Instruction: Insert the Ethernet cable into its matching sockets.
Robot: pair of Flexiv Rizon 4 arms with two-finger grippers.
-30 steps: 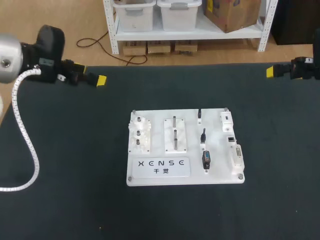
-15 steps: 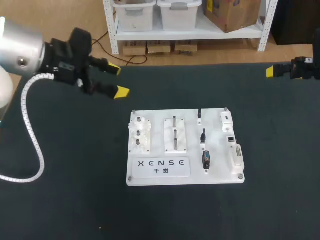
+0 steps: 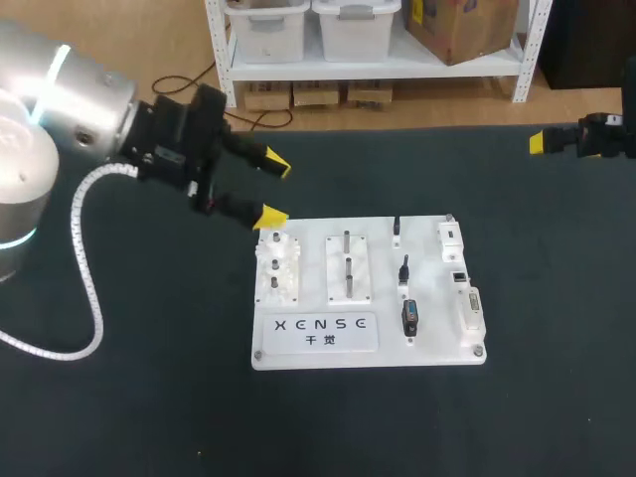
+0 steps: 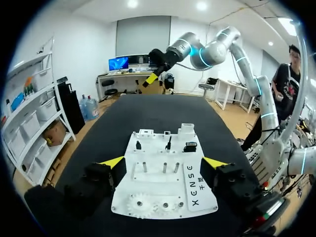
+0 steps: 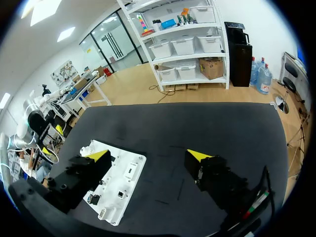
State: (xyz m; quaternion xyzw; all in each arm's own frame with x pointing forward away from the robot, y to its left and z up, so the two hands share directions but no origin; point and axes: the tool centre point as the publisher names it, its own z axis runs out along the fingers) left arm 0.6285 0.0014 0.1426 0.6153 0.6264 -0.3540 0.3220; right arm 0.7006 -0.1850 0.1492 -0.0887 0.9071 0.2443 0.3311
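The white board (image 3: 368, 293) lies in the middle of the dark table (image 3: 149, 397). Small black connectors (image 3: 408, 318) sit on the board's right half; which one is the Ethernet cable, I cannot tell. The left gripper (image 3: 273, 190) hangs over the board's far left corner, its fingers spread wide. The right gripper (image 5: 147, 155) is well apart from the board, beyond its far right corner, fingers also spread wide.

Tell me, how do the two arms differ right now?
The left arm reaches over the table, jaws beside the board's far left corner; the right arm sits at the table's far right edge, away from the board. The head view shows the left arm's silver body, but only the right arm's tip. Both jaws are open and empty.
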